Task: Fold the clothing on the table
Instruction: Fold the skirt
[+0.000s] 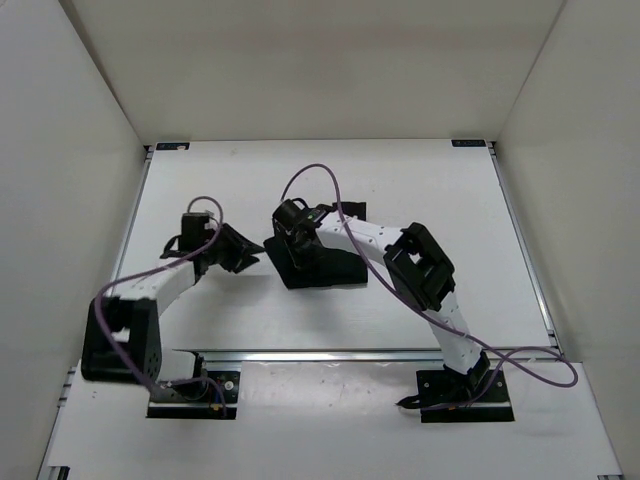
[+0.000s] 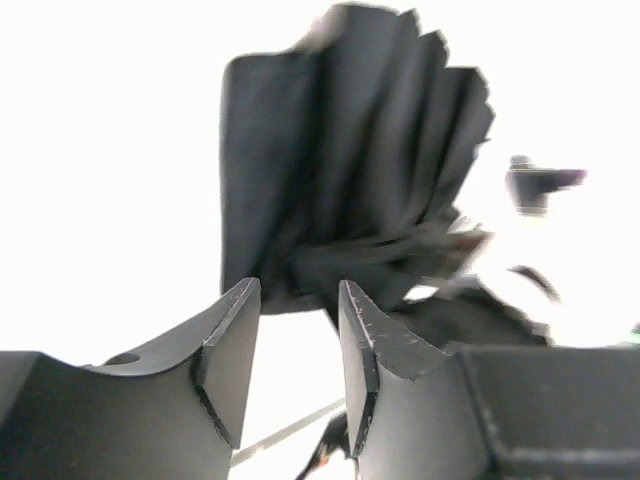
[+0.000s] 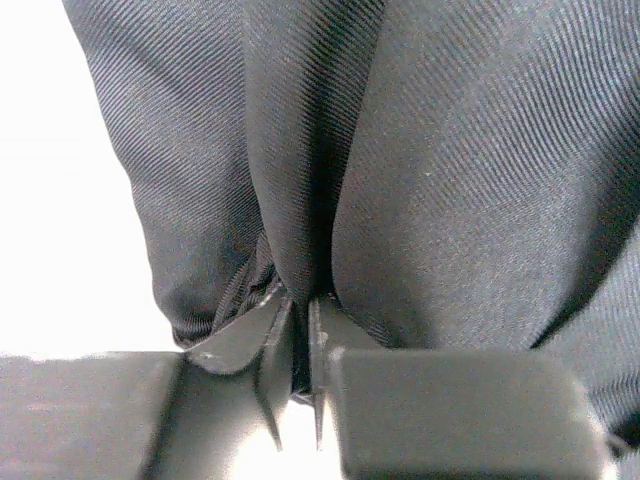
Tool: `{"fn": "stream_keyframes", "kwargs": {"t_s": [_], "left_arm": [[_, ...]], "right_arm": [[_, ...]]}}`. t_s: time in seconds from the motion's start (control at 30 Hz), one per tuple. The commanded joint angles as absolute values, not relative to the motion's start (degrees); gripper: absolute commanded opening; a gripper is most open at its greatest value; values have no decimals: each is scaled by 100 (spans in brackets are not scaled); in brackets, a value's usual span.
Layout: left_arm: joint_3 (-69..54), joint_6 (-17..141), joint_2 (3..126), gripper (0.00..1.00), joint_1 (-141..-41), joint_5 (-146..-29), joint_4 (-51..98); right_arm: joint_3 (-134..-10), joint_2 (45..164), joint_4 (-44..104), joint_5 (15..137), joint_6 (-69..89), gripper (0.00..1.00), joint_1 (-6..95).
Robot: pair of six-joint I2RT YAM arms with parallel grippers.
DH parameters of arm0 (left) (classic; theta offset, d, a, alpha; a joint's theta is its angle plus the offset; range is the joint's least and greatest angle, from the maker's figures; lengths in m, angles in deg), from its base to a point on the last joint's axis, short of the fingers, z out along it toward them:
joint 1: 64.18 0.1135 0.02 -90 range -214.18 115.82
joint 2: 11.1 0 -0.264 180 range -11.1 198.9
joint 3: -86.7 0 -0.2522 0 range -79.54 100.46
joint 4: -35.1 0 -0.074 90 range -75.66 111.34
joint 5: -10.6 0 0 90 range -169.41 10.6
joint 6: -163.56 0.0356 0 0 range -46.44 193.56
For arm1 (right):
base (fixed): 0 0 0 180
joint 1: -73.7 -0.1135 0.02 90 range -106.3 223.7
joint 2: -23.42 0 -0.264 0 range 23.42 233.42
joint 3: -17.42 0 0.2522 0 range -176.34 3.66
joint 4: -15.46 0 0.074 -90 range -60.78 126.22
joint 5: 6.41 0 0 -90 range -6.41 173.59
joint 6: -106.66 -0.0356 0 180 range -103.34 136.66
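Observation:
The clothing (image 1: 330,266) is a black pleated skirt lying in a compact folded bundle on the white table (image 1: 410,190), near its middle. My left gripper (image 1: 244,252) sits just off the bundle's left edge. In the left wrist view the left gripper (image 2: 298,292) stands open with only white table between its fingers, and the pleated clothing (image 2: 350,170) lies just beyond the tips. My right gripper (image 1: 298,243) rests on the bundle's left part. In the right wrist view the right gripper (image 3: 301,302) is nearly closed, pinching a fold of the clothing (image 3: 450,150).
White upright walls (image 1: 70,120) enclose the table on the left, back and right. A metal rail (image 1: 350,352) runs along the near edge in front of the arm bases. A purple cable (image 1: 320,172) loops above the right arm.

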State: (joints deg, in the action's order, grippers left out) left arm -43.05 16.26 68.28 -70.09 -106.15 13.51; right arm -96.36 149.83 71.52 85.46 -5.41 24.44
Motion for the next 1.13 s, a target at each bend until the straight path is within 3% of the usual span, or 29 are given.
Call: {"fn": "stream_keyframes", "kwargs": {"t_s": [0.0, 0.23, 0.43, 0.53, 0.7, 0.77, 0.8, 0.83, 0.93, 1.03, 1.1], "left_arm": [[-4429, 1520, 5888, 48, -6709, -10104, 1308], [-4447, 1634, 5395, 52, -6059, -10199, 984], [-4193, 1845, 5165, 53, -5461, -10427, 676], [-4087, 1889, 5095, 53, -5372, -10480, 544], [-4236, 1652, 4972, 53, -5398, -10568, 780], [-4201, 1669, 4972, 53, -5407, -10560, 737], [-4132, 1713, 4964, 53, -5381, -10560, 685], [-4096, 1713, 4946, 53, -5398, -10594, 632], [-4017, 1810, 4928, 53, -5320, -10533, 553], [-3973, 1828, 4963, 53, -5345, -10490, 517], [-3982, 1828, 4972, 53, -5354, -10472, 517]], "right_arm": [[-9608, 15516, 8045, 9843, -751, 10, 2360], [-10751, 15518, 9108, 10301, -812, 19, 2035], [-10242, 14561, 9137, 9617, -971, 20, 2166], [-9944, 13927, 9049, 9843, -831, 20, 2088], [-9734, 12944, 8453, 8581, -506, 32, 2193], [-9304, 12548, 8013, 7914, -549, 57, 2245], [-9014, 12303, 7689, 7737, -532, 61, 2263], [-8672, 12074, 7329, 7422, -567, 74, 2289], [-7889, 11564, 6529, 6778, -733, 78, 2421], [-7466, 11273, 6052, 6373, -717, 70, 2474], [-7456, 11272, 6095, 6355, -612, 70, 2562]]}}
